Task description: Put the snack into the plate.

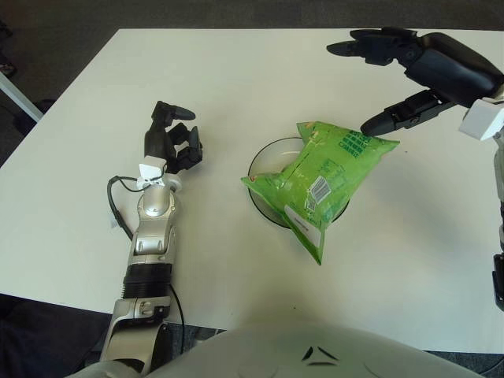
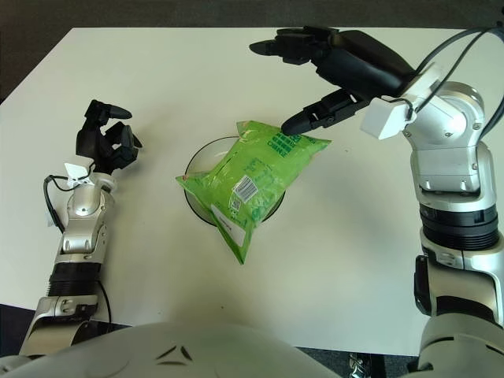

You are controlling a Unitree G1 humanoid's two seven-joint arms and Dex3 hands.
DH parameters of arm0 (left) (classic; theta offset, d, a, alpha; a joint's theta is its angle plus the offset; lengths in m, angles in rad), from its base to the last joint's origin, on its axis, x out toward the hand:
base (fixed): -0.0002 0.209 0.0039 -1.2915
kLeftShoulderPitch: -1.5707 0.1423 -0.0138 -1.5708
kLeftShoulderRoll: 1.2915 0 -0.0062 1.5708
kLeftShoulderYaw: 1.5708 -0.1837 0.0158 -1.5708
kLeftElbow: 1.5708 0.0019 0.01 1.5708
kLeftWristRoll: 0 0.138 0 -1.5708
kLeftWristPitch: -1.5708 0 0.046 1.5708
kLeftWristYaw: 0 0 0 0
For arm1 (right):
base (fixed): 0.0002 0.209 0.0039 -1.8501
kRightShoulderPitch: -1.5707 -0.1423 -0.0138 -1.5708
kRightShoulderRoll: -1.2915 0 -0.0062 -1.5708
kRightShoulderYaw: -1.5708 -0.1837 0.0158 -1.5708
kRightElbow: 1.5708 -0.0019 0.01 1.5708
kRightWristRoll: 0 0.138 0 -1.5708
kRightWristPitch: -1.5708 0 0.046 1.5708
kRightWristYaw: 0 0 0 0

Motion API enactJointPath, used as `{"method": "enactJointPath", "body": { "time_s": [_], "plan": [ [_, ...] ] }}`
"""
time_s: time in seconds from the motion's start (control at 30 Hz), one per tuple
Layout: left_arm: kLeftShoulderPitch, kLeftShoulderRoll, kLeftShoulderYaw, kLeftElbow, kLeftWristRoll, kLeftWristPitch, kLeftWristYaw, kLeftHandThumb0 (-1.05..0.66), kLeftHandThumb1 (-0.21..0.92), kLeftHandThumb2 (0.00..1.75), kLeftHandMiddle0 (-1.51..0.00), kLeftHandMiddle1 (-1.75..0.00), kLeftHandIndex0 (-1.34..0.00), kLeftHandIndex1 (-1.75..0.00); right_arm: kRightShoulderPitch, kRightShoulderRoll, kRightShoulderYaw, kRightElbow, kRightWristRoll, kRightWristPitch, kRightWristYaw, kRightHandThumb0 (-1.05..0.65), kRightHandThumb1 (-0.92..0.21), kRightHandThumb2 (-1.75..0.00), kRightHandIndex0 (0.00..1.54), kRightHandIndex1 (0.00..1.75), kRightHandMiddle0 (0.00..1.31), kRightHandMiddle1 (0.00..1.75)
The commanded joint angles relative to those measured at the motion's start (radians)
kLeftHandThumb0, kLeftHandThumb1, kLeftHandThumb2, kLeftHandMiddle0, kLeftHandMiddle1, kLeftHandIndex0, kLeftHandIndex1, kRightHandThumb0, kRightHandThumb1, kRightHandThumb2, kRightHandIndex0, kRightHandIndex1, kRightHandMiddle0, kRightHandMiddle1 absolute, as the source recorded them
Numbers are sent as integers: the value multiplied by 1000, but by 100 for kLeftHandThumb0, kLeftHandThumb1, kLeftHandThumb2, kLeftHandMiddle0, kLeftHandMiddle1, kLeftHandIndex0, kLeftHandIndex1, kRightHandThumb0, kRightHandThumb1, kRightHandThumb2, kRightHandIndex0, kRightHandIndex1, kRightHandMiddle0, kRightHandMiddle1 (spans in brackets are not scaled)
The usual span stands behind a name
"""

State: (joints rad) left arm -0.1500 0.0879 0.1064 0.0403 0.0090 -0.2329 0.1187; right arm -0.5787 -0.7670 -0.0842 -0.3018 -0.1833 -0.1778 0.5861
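Note:
A green snack bag (image 1: pixel 323 177) lies across a dark-rimmed plate (image 1: pixel 260 157) in the middle of the white table, its lower end hanging over the plate's near rim. My right hand (image 1: pixel 358 87) is open above and to the right of the bag. Its thumb tip is close to the bag's upper right corner, and I cannot tell if they touch. It holds nothing. My left hand (image 1: pixel 173 138) shows to the left of the plate with relaxed fingers, holding nothing.
The white table (image 1: pixel 236 71) reaches to a dark floor at the far edge. A black cable (image 1: pixel 114 205) loops beside my left forearm. My right arm (image 2: pixel 445 181) stands at the table's right side.

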Motion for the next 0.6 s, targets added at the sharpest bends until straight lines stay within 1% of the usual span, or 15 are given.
{"method": "enactJointPath", "body": {
  "time_s": [0.0,0.1,0.2,0.3,0.37,0.47,0.57],
  "plan": [
    [104,-52,-14,75,1,4,10,-39,66,87,-85,-175,-37,-175,55,23,-32,-6,-13,11,-52,-66,-92,-17,33,2,46,8],
    [104,-52,-13,77,0,3,10,-39,66,87,-85,-175,-37,-175,78,34,-45,-5,-10,15,-82,-63,-92,-19,35,2,48,8],
    [102,-51,-12,80,0,1,10,-39,66,87,-85,-175,-37,-175,113,62,-68,-5,-30,27,-144,-60,-92,-19,36,2,48,7],
    [101,-51,-12,82,-1,0,10,-39,66,87,-85,-175,-36,-175,130,83,-77,-11,-48,48,-186,-57,-92,-20,38,2,48,6],
    [100,-50,-10,84,-2,-1,9,-39,66,87,-85,-175,-36,-175,142,102,-85,-23,-59,82,-213,-56,-92,-21,39,2,47,6],
    [98,-49,-9,87,-3,-2,8,-39,66,87,-85,-175,-36,-175,169,133,-112,-59,-56,160,-246,-55,-92,-21,41,2,46,5],
    [97,-47,-7,90,-5,-3,6,-39,66,87,-85,-175,-36,-175,184,151,-131,-84,-49,215,-265,-54,-92,-21,42,2,46,5]
  ]
}}
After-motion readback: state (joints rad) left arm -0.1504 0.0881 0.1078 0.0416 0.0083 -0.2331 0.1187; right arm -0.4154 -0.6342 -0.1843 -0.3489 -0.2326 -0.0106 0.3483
